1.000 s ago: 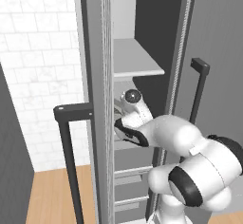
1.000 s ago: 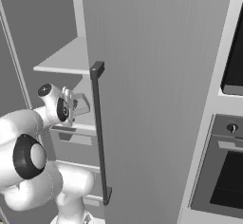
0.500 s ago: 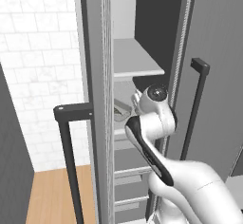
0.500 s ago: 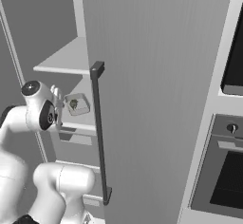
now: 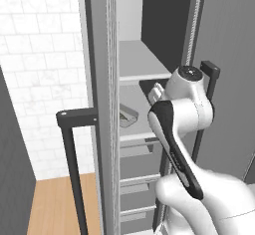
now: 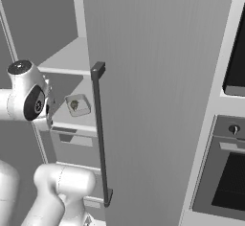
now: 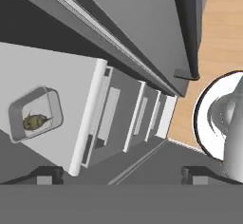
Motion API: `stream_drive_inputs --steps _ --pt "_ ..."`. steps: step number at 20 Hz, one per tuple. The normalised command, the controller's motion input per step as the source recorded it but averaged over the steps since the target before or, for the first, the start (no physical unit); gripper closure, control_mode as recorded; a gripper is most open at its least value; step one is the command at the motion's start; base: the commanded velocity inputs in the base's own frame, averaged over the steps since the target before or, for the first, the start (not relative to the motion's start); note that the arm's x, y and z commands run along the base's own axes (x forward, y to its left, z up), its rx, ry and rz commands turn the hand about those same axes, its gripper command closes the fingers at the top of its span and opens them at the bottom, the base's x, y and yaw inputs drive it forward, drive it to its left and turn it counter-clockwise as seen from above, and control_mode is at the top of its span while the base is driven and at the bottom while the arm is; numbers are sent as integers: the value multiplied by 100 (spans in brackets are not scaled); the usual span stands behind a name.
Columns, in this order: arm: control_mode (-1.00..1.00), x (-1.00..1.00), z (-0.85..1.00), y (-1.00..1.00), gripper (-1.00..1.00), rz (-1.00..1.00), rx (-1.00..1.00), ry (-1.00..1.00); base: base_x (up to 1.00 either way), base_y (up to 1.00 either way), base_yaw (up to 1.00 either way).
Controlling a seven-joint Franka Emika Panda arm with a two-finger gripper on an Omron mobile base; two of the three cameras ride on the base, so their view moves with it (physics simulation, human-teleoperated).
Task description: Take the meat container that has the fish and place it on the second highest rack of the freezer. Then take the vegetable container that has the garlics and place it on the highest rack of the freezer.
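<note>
The fish tray (image 7: 35,119) sits on the second freezer (image 6: 158,76) shelf (image 7: 71,90), apart from the spread, empty hand (image 7: 121,174); it looks light, rigid and smooth-walled, best pinched across one rim wall and kept level.

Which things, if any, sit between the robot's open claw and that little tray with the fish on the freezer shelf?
Nothing visible does. The tray lies alone on its pale shelf, with the gripper open and drawn back from it.

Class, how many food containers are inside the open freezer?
1: a container with a fish sits on the second shelf. Others may be hidden behind the door.
</note>
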Motion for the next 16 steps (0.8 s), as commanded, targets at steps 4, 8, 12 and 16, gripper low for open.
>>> stream_drive_inputs --steps 4,8,12,16 --pt "-100 -55 73 -21 -100 27 -11 10 0 0 0" --pt "-100 -34 42 -16 -100 37 -13 9 0 0 0" --pt "-100 -33 11 -8 -100 48 -8 6 0 0 0" --pt "-100 -57 0 -14 -100 53 -2 1 0 0 0"
